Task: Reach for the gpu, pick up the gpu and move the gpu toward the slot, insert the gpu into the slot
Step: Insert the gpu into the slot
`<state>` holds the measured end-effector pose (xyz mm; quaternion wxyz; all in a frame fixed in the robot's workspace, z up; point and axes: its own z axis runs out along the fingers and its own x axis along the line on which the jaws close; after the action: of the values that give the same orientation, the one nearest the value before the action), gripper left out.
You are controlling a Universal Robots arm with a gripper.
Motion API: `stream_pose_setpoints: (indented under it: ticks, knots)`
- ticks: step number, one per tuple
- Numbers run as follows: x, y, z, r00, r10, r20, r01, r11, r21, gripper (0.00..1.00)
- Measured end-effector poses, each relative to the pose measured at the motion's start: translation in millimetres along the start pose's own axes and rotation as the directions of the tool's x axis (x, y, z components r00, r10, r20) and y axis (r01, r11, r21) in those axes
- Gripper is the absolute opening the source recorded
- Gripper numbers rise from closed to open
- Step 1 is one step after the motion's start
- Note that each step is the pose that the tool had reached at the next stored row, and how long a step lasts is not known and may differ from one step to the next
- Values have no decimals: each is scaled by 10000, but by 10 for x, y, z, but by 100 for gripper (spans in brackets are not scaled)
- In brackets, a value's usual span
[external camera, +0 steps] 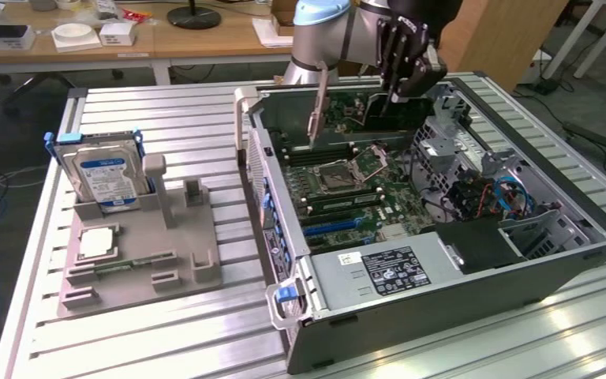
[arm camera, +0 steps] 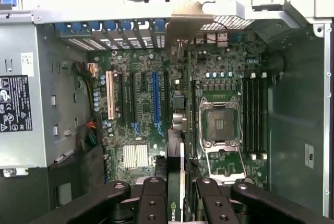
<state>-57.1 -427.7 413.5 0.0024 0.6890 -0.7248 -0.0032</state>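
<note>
Tool [external camera: 398,88] clamped onto thin, flat dark gpu [arm camera: 176,177] with silver bracket, above green motherboard [external camera: 358,189].

Near end of gpu [arm camera: 175,174] behind fingers [arm camera: 154,205]

Thin dark gpu [external camera: 375,117] with silver bracket [external camera: 319,106], upright on edge, above the motherboard [external camera: 347,183]
</note>
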Motion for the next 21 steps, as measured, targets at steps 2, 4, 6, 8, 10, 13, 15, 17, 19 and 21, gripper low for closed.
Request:
stream_pose_setpoints:
  ticks: [2,4,6,8,10,13,15,17,19,21]
  knots:
    - [0,-4,15,9999,-147,-1,147,9999,0,26]
    - [-1,-11,38,9997,-258,-1,258,9997,1,26]
    - [-1,-20,73,9996,-287,-3,287,9996,-12,26]
    - [-1,-32,111,9996,-287,-3,287,9996,-21,26]
    - [-1,-36,146,9996,-287,-3,287,9996,-22,26]
    - [-7,-44,201,9996,-285,-2,285,9996,-22,26]
    - [-7,-46,234,9996,-275,-4,275,9996,-22,26]
    - [-8,-53,269,9997,-255,-6,255,9997,-22,26]
    - [-8,-53,302,9997,-249,-4,249,9997,-3,26]
    - [-8,-51,331,9997,-249,-3,249,9997,42,26]
